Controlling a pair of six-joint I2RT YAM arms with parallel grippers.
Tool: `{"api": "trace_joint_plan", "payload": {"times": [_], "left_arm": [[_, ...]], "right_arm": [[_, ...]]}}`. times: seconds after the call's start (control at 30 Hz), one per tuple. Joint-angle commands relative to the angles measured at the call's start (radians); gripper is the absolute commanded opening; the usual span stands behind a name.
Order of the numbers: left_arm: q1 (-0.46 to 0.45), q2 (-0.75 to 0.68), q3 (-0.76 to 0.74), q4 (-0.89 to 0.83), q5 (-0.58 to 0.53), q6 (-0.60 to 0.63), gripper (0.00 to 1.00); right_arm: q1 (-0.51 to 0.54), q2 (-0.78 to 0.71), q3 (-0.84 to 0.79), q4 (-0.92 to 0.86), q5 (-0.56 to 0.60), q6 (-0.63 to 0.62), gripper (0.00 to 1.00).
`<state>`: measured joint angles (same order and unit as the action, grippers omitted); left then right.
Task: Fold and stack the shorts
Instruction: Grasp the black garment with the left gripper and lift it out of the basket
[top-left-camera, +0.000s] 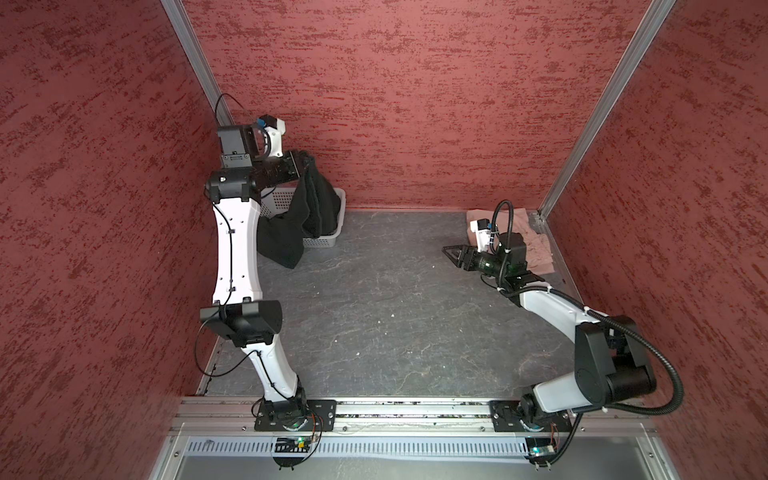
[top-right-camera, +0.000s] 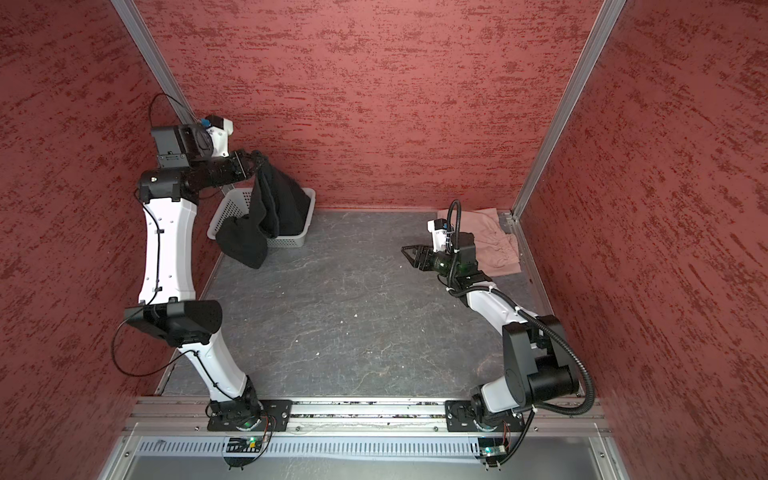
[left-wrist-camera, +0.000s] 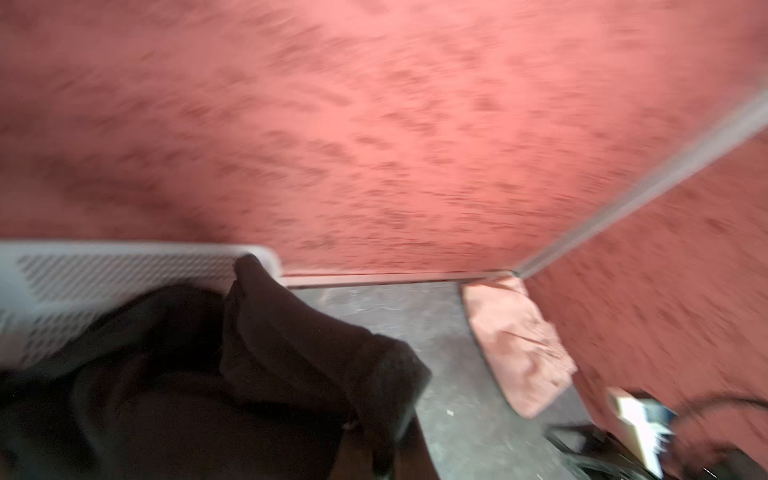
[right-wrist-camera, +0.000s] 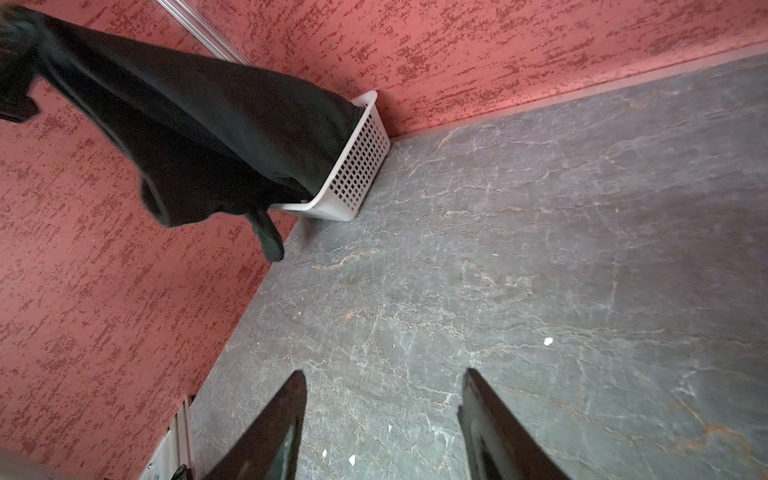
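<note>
Pinched tight in the left gripper (top-left-camera: 305, 160), high in the far left corner: black shorts (top-left-camera: 309, 208), hanging with one part down inside the white perforated basket (top-left-camera: 330, 240) and a leg draped outside its near left rim. Basket interior mostly hidden by the cloth. Pushed against the red far wall (top-left-camera: 415, 124) and close to the left wall (top-left-camera: 83, 208), with little room on either side. Across the grey table (top-left-camera: 386, 316), in the far right corner: dusty pink shorts (top-left-camera: 538, 253), lying flat, just beside the right wall (top-left-camera: 685, 208) and the table's far edge. Just left of them, raised over the table and pointing toward the middle: right gripper (top-left-camera: 451, 257), jaws apart, holding nothing. Between the two arms, wide open tabletop from the far wall to the near rail (top-left-camera: 415, 409).
</note>
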<state>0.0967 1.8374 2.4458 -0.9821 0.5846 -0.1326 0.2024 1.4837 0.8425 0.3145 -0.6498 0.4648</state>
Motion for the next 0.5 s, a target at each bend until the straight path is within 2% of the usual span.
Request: {"api": "trace_joint_plan", "payload": {"times": [0.0, 0.17, 0.23, 0.37, 0.47], "left_arm": [[-0.061, -0.113, 0.097, -0.04, 0.042, 0.024, 0.0], [-0.109, -0.261, 0.13, -0.012, 0.01, 0.02, 0.0], [-0.112, -0.3, 0.125, 0.013, 0.066, -0.005, 0.0], [-0.144, -0.311, 0.111, 0.036, 0.257, -0.118, 0.0], [-0.237, -0.324, 0.027, -0.007, 0.226, -0.08, 0.0]], "right_arm": [[0.006, 0.031, -0.006, 0.08, -0.009, -0.028, 0.61], [0.006, 0.095, 0.004, 0.19, -0.06, 0.018, 0.61], [0.006, 0.104, 0.0, 0.237, -0.066, 0.041, 0.61], [0.006, 0.098, 0.009, 0.227, -0.065, 0.027, 0.62], [0.006, 0.064, 0.011, 0.164, -0.025, -0.021, 0.63]]}}
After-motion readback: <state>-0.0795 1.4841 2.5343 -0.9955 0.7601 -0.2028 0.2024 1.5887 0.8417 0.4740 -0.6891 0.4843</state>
